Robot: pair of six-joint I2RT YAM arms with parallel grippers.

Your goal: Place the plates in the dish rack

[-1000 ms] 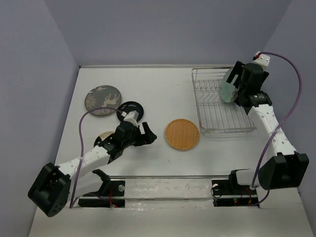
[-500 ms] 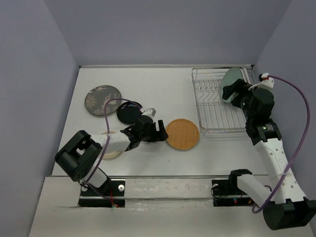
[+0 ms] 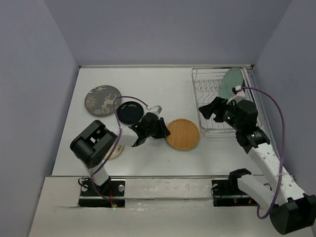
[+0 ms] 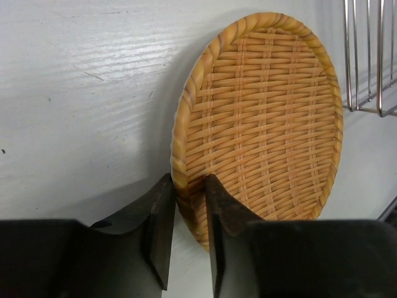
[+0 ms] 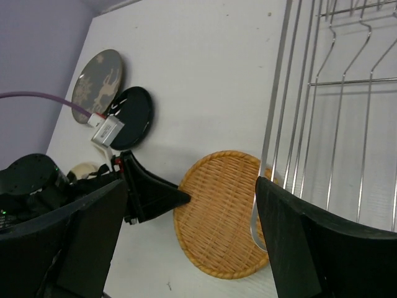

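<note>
The orange woven plate [image 3: 183, 134] lies on the table just left of the dish rack [image 3: 223, 114]. My left gripper [image 3: 161, 130] is shut on its left rim [image 4: 181, 177], one finger inside the rim and one outside. A pale teal plate [image 3: 231, 83] stands upright in the rack's far right corner. My right gripper [image 3: 211, 109] hangs open and empty over the rack's left side. Its wrist view looks down on the orange plate [image 5: 226, 226] and the rack wires [image 5: 347, 93].
A glossy black plate [image 3: 129, 112] and a grey-brown patterned plate [image 3: 102, 100] lie at the left. A cream plate [image 3: 116, 151] shows partly under the left arm. Purple walls close in the table on three sides.
My left gripper has moved right to the orange plate and closed on its rim. My right gripper has let go of the teal plate, left it in the rack and drawn back leftwards.
</note>
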